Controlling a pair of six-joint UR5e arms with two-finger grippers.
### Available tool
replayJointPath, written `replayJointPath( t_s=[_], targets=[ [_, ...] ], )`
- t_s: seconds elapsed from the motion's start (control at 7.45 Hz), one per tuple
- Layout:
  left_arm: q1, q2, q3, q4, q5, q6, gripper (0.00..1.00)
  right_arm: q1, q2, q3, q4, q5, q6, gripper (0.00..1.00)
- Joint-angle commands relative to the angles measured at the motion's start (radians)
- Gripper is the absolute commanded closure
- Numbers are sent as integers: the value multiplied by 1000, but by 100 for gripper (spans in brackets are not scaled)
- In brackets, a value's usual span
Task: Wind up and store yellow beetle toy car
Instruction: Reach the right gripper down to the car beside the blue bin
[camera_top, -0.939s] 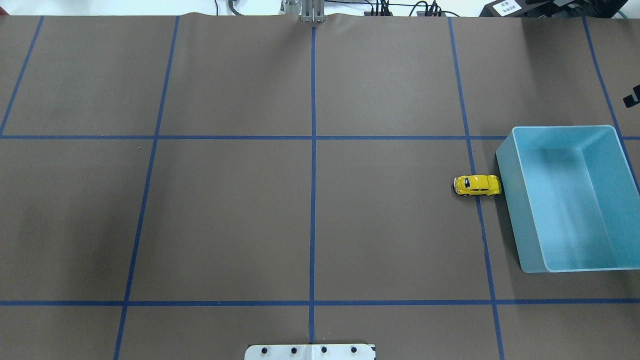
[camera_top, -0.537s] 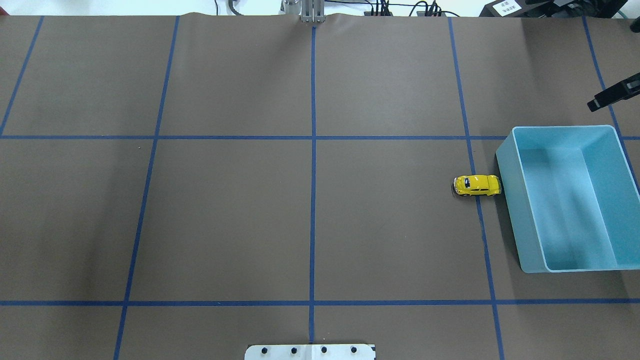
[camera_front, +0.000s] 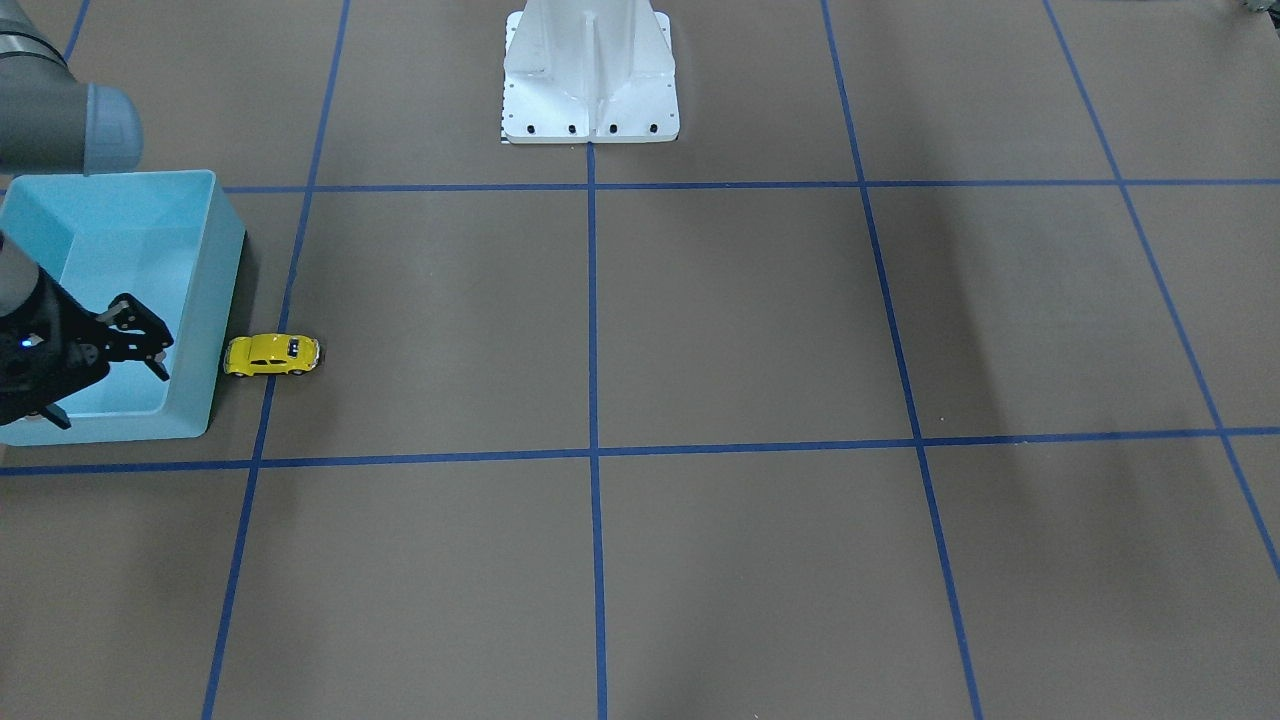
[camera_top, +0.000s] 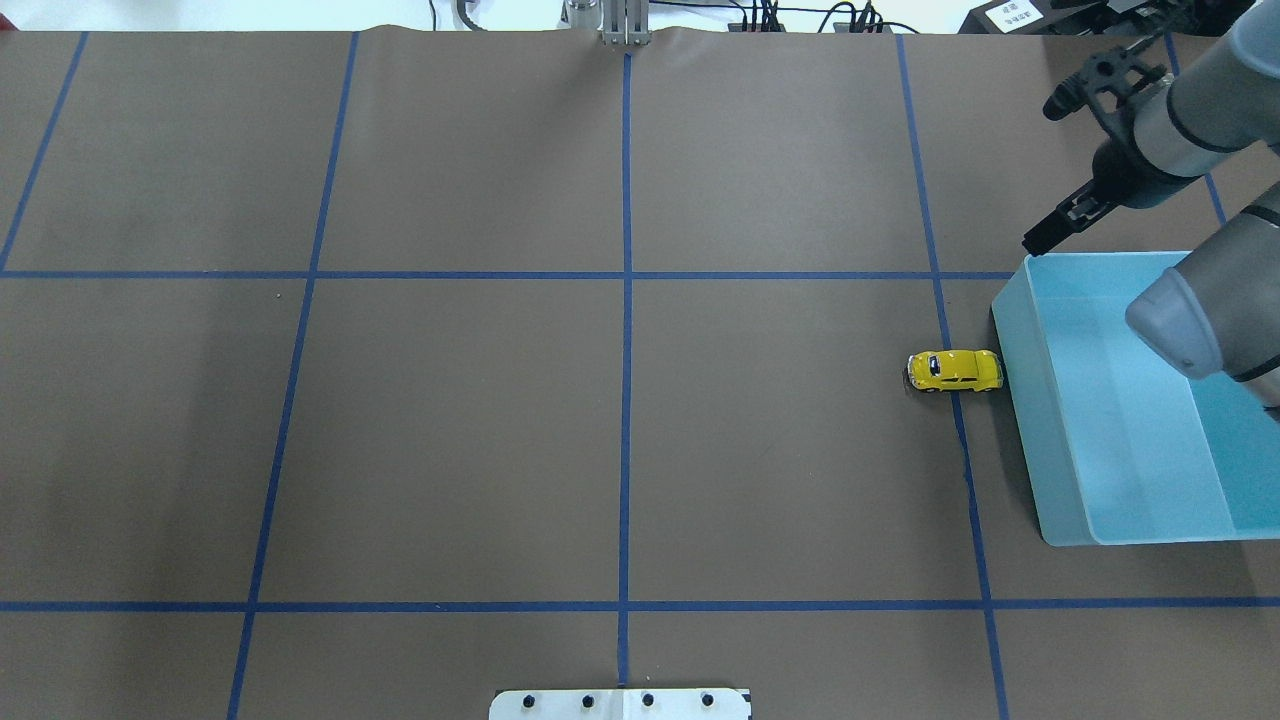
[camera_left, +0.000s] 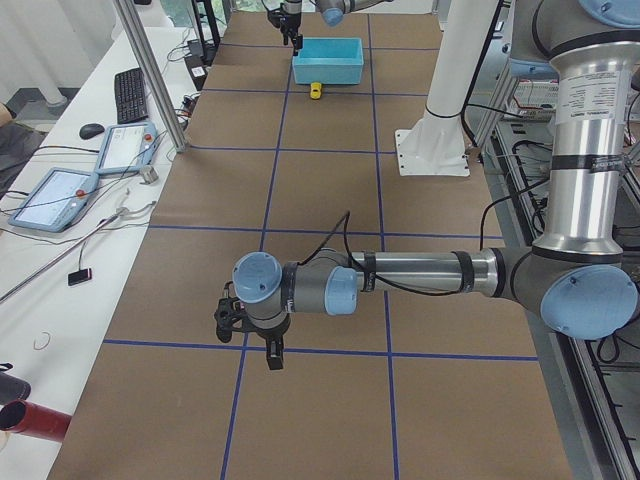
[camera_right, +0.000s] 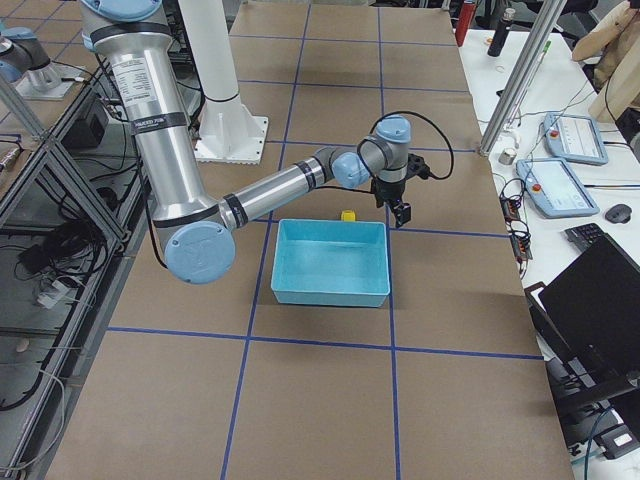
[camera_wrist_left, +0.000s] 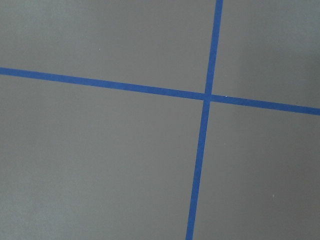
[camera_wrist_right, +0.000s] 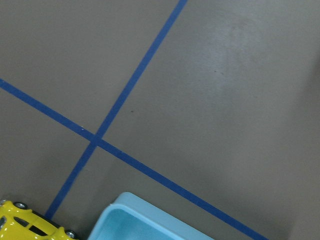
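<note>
Front view: yellow beetle toy car (camera_front: 270, 354) at left, on its wheels, just beside the light blue bin (camera_front: 228, 250). Overhead: right gripper (camera_top: 1046, 172) at upper right, spread wide, empty, apart from the car. Left-side view: left gripper (camera_left: 252, 335) low in frame, cannot tell its state. Judged approach step. Next, straddle the small, glossy, rounded body.

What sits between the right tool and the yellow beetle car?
Overhead view: only brown table cover and blue tape separate the open right tool and the yellow beetle car; the light blue bin has its corner beside that stretch.
</note>
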Motion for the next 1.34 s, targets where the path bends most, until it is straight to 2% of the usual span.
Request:
replayJointPath(
  t_s=[0.0,0.13,0.27,0.54,0.67,0.8,0.94,1.07,1.21],
  targets=[
    [2,-1,-1,-2,-1,-8,0,-44,63,30,-104,1,-107,0],
    [2,-4,-3,-2,-3,-23,0,-82,66,99,-212,1,-162,0],
    [3,-6,-6,-2,0,-100,0,-116,58,118,-228,1,-228,0],
    [2,-1,-9,-2,0,-101,0,-228,58,136,-223,-13,-297,0],
    [2,0,-6,-9,9,-98,0,-291,57,130,-221,-49,-360,0],
    [2,-1,-6,-6,9,-112,0,-320,49,129,-218,-141,-415,0],
    [3,-1,-9,-1,2,-113,0,-333,37,103,-216,-165,-519,0],
    [3,-3,-4,-5,2,-113,0,-331,41,112,-216,-166,-550,0],
    [3,-3,-6,-6,2,-113,0,-331,34,112,-216,-215,-549,0]
  ],
)
